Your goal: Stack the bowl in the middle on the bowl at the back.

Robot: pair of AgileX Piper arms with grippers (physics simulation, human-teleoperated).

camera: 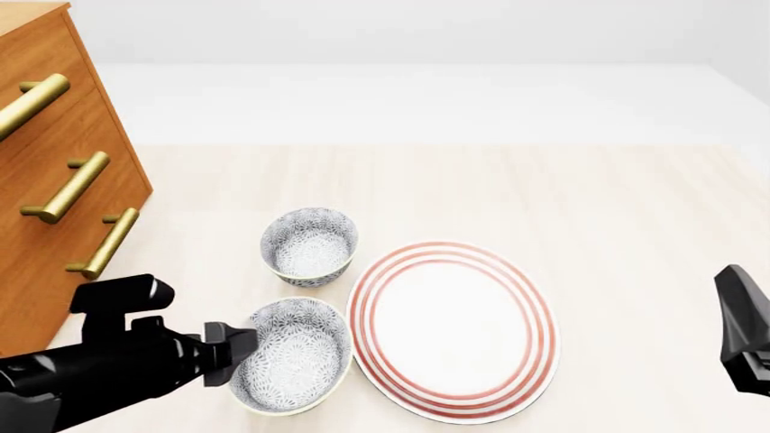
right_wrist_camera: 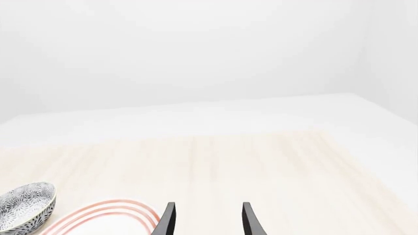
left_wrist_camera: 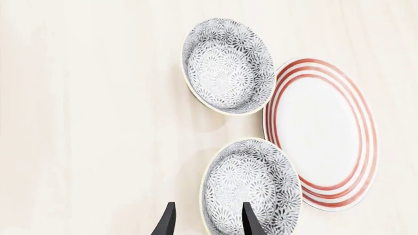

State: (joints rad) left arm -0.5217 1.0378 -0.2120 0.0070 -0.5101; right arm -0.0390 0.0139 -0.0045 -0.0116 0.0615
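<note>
The left pincer (left_wrist_camera: 205,220), released, straddled the middle bowl's (camera: 292,355) nine-o'clock rim; clenching squarely should precede lifting toward the back bowl (camera: 310,245).

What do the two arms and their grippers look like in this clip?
The left arm is mostly matte grey-green and the right arm glossy black, with blocky, rounded housings. The left arm shows a cylindrical section near its wrist. Each gripper, left gripper and right gripper, has two thin, tapered black fingers. No cables or markings visible.

A red-ringed white plate (camera: 455,329) lies on the table (camera: 601,207) near a wooden drawer cabinet (camera: 60,171).
</note>
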